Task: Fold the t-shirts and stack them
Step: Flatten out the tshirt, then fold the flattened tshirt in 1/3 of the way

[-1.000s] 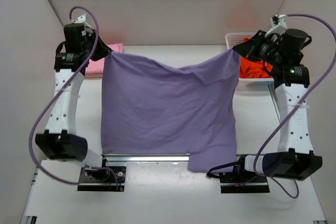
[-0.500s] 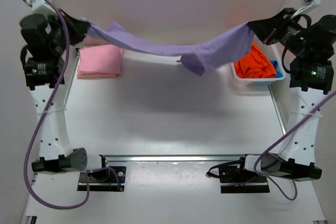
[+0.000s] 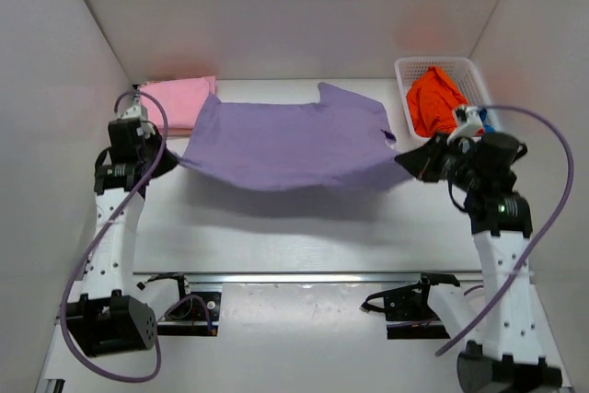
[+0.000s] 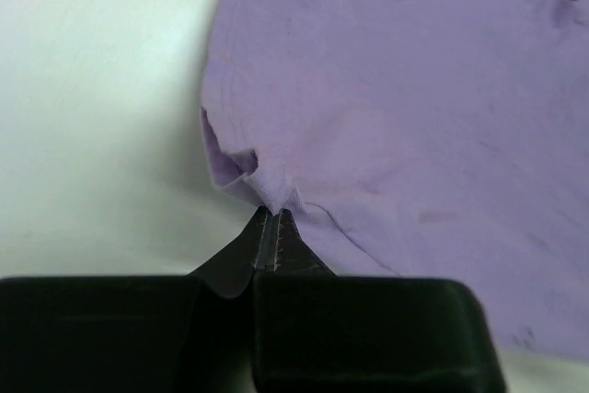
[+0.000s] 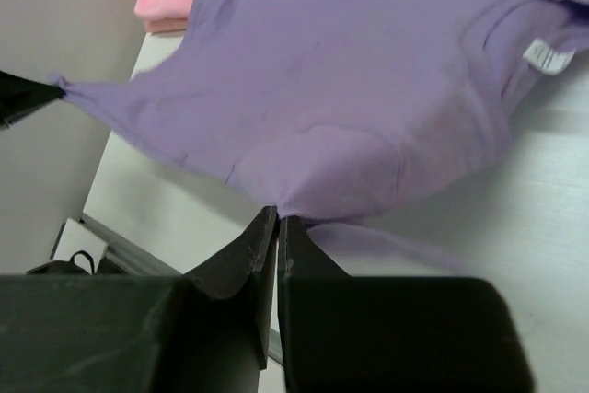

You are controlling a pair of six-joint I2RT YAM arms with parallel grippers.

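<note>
The left gripper (image 3: 177, 162) is shut tight on one corner of the purple t-shirt (image 3: 285, 143). In its wrist view the two fingers meet, with only a small fold of cloth pinched at their tips. The right gripper (image 3: 403, 161) is closed in the same way on the opposite corner.

Between the two grippers the shirt is spread wide and hangs a little in the middle, above the table (image 3: 276, 227), and a soft shadow lies under it. Its far edge reaches away from both grippers. I cannot tell where that edge touches the table. The small white neck label (image 5: 549, 59) shows beyond the right gripper, on the far side of the cloth.

Beyond the left gripper, against the back wall, lies the pink t-shirt (image 3: 175, 98), folded flat. The purple cloth covers its inner edge.

Beyond the right gripper and a little to its outer side stands a white lattice basket (image 3: 402, 69). Inside it the orange t-shirt (image 3: 434, 103) lies in a loose heap that rises to the rim. A small piece of blue cloth (image 3: 488, 121) shows at the basket's near corner, mostly hidden behind the right wrist.
</note>
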